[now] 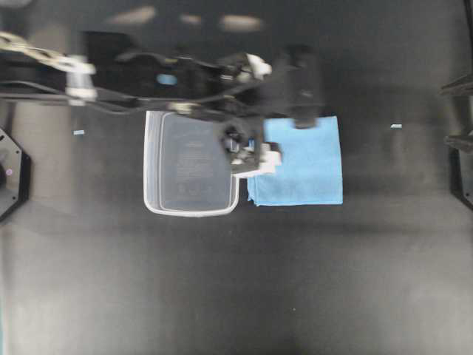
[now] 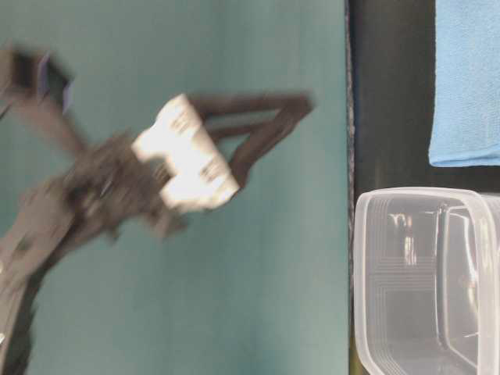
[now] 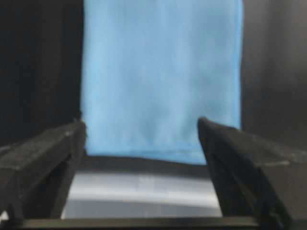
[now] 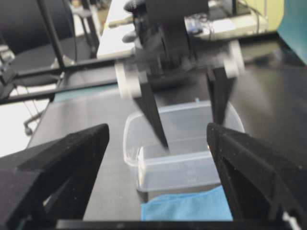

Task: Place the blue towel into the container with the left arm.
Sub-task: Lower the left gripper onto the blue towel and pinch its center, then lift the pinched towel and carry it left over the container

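Observation:
The blue towel lies flat on the black table, folded into a rectangle, just right of the clear container. My left arm reaches in from the left over the container. Its gripper hangs above the container's right rim at the towel's near edge, open and empty. In the left wrist view the open gripper frames the towel, with the container rim below. The right wrist view shows the left gripper over the container and the towel in front. My right gripper is open and empty.
Two small pale scraps lie on the table, one at the left and one at the right. Arm bases sit at the left edge and the right edge. The table-level view shows the towel and the container.

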Motion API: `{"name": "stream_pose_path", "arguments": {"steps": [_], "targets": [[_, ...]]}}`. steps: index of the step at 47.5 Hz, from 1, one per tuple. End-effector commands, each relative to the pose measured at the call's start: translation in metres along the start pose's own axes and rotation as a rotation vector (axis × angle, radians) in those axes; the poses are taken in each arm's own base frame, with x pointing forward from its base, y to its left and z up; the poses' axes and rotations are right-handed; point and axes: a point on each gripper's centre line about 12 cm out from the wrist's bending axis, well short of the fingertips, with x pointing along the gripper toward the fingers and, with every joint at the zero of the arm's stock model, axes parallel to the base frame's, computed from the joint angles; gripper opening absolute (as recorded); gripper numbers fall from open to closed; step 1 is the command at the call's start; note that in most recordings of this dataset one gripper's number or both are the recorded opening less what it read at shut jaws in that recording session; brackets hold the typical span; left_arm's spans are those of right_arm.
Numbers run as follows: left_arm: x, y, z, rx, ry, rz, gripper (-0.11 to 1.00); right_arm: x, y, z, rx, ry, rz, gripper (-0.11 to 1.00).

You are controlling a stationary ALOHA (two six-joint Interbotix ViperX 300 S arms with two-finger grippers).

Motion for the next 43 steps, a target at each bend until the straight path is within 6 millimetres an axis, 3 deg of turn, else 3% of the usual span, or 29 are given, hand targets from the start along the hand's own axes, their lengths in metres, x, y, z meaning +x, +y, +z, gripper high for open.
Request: {"name": "stream_pose_path", "arguments": {"steps": [1, 9, 19, 34, 40, 43], "targets": [[0.027, -0.001, 0.012, 0.031, 0.044, 0.0, 0.9, -0.001, 0.001, 0.009, 0.005, -0.032, 0.003, 0.79], [0.075, -0.007, 0.015, 0.082, 0.143, -0.01, 0.9, -0.001, 0.001, 0.011, 0.003, -0.044, 0.005, 0.79], [0.117, -0.019, 0.008, 0.118, 0.206, -0.025, 0.9, -0.001, 0.002, 0.012, 0.005, -0.047, 0.007, 0.79], [0.14, -0.024, -0.012, 0.122, 0.26, -0.03, 0.88, -0.001, 0.002, 0.01, 0.008, -0.042, 0.008, 0.79], [0.141, -0.024, -0.019, 0.119, 0.28, -0.032, 0.78, -0.001, 0.002, 0.011, 0.006, -0.044, 0.008, 0.79], [0.14, -0.024, -0.02, 0.122, 0.29, -0.032, 0.64, -0.001, 0.002, 0.01, 0.006, -0.042, 0.008, 0.79]]}}
